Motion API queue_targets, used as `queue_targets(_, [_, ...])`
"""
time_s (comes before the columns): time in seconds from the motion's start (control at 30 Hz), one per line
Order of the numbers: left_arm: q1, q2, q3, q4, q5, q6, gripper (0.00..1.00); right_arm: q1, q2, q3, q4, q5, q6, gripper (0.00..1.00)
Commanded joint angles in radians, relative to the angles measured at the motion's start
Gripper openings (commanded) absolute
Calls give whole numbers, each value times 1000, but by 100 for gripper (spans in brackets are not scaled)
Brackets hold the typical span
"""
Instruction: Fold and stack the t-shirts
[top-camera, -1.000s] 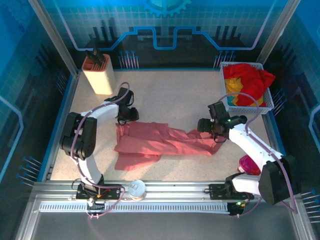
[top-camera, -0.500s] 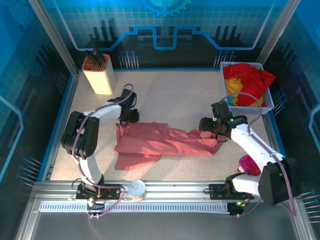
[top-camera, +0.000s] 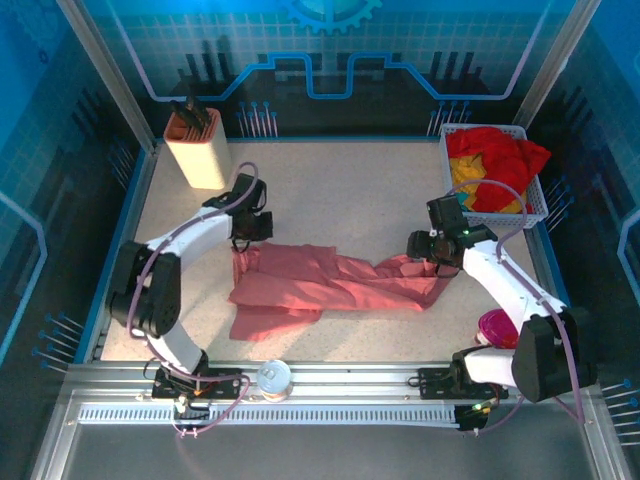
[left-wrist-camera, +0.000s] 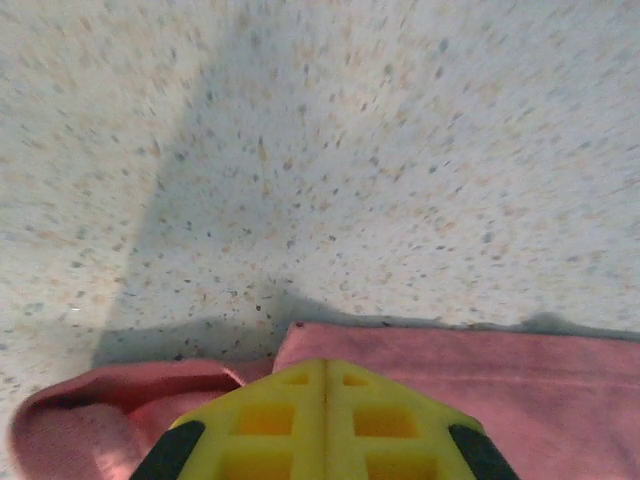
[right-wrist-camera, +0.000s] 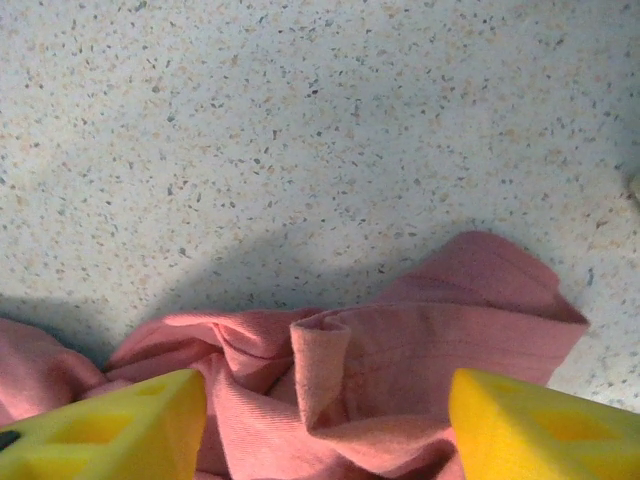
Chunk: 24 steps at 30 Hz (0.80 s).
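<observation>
The large salmon-pink t-shirt (top-camera: 300, 285) lies crumpled across the middle of the table. My left gripper (top-camera: 243, 243) is at its far left corner. In the left wrist view its yellow fingers (left-wrist-camera: 322, 365) are pressed together above the pink cloth (left-wrist-camera: 480, 360). My right gripper (top-camera: 425, 262) is at the shirt's right end. In the right wrist view it (right-wrist-camera: 325, 400) stands open, with a bunched fold of the pink shirt (right-wrist-camera: 450, 330) between the fingers. A red t-shirt (top-camera: 500, 160) and a yellow one (top-camera: 462, 172) are heaped in the basket.
The white mesh basket (top-camera: 535, 205) stands at the far right corner. A beige holder with dark tools (top-camera: 198, 150) stands at the far left. A pink bowl (top-camera: 497, 328) sits near the right arm's base, and a small round clear object (top-camera: 274, 377) on the front rail.
The left gripper's jaws are now shut above the shirt's far left corner. The right gripper has shifted slightly farther right over the shirt's end, and its jaws have narrowed.
</observation>
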Motion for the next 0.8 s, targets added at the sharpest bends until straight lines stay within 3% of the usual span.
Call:
queue_targets(0.0, [-5, -97, -14, -62, -29, 23, 0, -31, 12, 10, 12, -3, -6, 58])
queue_targets(0.1, [-5, -149, -27, -86, -33, 22, 0, -54, 33, 9, 33, -31, -4, 50])
queue_targets(0.23, [-3, -176, -62, -69, -40, 28, 0, -66, 75, 24, 45, -69, -7, 48])
queue_targets(0.33, [0, -133, -49, -56, -28, 44, 19, -67, 98, 28, 53, -91, -14, 50])
queue_targets(0.47, [18, -17, -16, -8, 44, 56, 37, -66, 117, 26, 57, -98, -17, 49])
queue_targets(0.77, [49, 227, 89, 5, 106, 94, 35, -71, 115, 20, 57, -94, -21, 46])
